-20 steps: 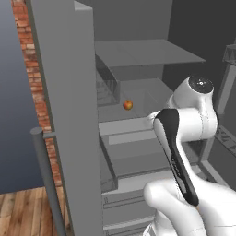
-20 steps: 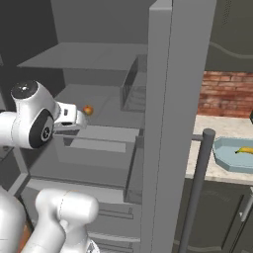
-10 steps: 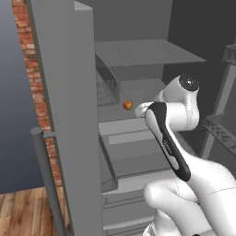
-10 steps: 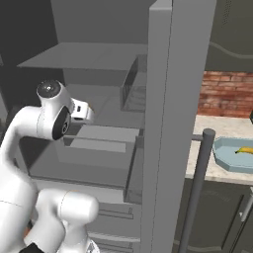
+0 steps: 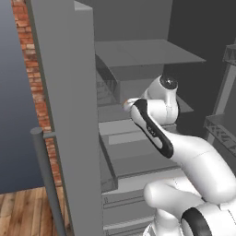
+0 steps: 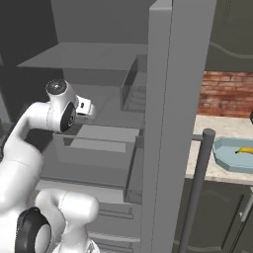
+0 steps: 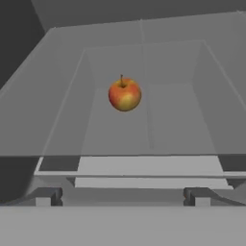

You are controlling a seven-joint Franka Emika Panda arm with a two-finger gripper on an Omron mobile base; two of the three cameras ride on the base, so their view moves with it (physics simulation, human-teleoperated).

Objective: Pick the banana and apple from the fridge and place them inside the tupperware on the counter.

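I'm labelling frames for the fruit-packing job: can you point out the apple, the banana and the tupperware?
apple (image 7: 125, 94): hand view, middle of its red-orange skin, sitting on a fridge shelf.
banana (image 6: 245, 149): right base view, middle of the yellow fruit, lying inside the container.
tupperware (image 6: 223, 159): right base view, its light-blue near wall.

The arm (image 5: 184, 152) is built from fat, rounded, glossy white segments, kinda bulbous where they meet. A long black inlay strip (image 5: 152, 129) is set along the forearm in the left base view, with tiny pale markings on it, too small to be read. Joint ends are capped with dark round discs: one at the top of the wrist (image 6: 56, 87), another low on the base segment (image 6: 30, 235). A small white boxy hand piece (image 6: 84, 107) with dark spots is seen past the wrist.
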